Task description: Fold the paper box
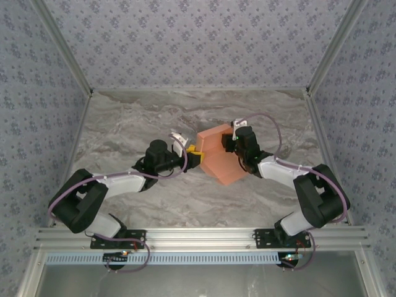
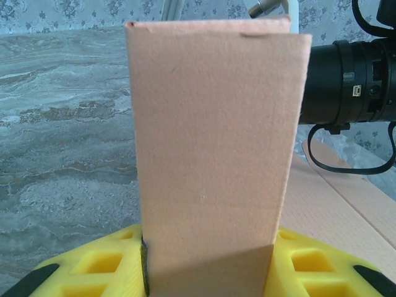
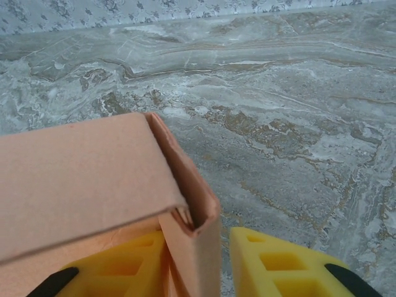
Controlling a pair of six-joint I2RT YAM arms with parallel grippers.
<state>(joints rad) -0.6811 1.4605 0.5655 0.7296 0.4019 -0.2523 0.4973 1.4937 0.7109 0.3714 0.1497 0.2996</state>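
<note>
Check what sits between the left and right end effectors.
The salmon-orange thin cardboard box spans that whole stretch, seen in the top external view.

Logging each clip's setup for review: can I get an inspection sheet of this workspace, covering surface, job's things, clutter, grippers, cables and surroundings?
Surface: grey marbled tabletop.
Job's things: paper box, salmon cardboard, partly folded, mid-table between the arms.
Clutter: nothing seen.
Grippers: left gripper clamps a box panel; right gripper has a box wall between its fingers, grip unclear.
Cables: purple cables loop along both arms.
Surroundings: patterned walls; aluminium rail at the near edge.
</note>
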